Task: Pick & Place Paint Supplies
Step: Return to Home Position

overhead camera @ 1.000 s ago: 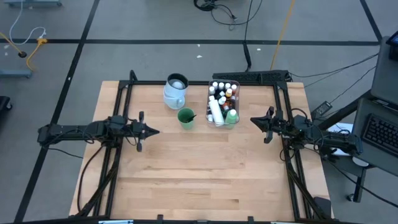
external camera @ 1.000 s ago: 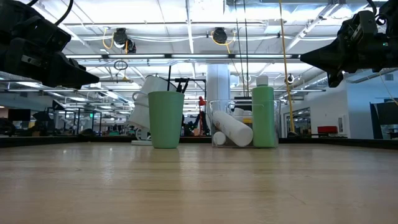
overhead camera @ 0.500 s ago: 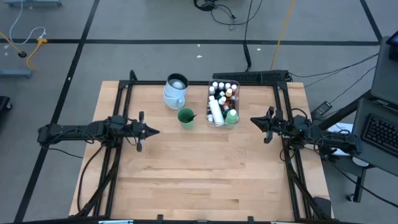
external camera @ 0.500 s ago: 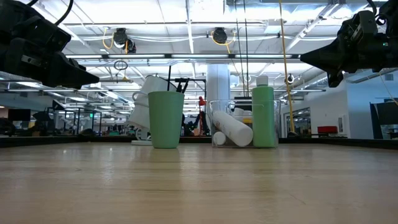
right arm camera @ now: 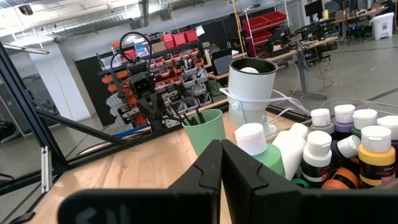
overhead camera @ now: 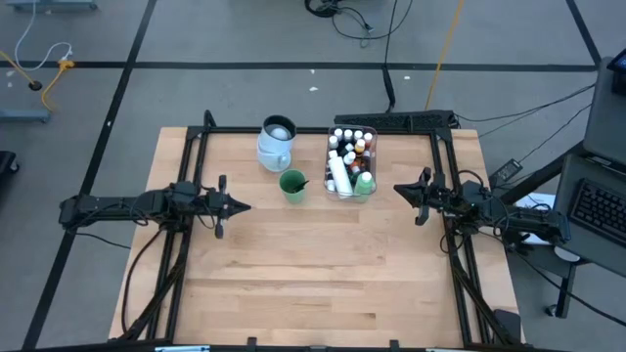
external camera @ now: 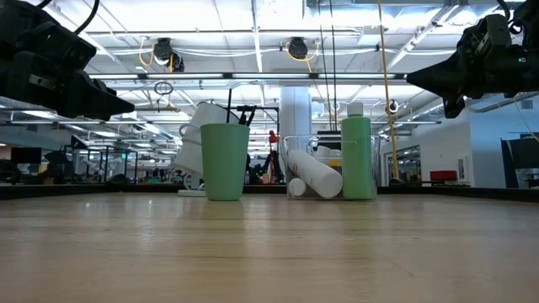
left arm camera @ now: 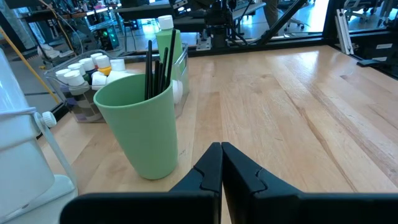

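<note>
Sitting in the tub (overhead camera: 375, 147) by the far edge of the desk (overhead camera: 313, 274): the paint bottles (overhead camera: 350, 147); left gripper (overhead camera: 242, 206) and right gripper (overhead camera: 398, 189) hover near opposite edges, jaws pressed together.

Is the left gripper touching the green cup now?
Apart. The high view shows bare table between the left gripper and the green cup. The right gripper sits opposite.

Bottles (overhead camera: 348, 161) in tub (overhead camera: 329, 166), brushes (left arm camera: 160, 65) in cup (left arm camera: 140, 124)
</note>
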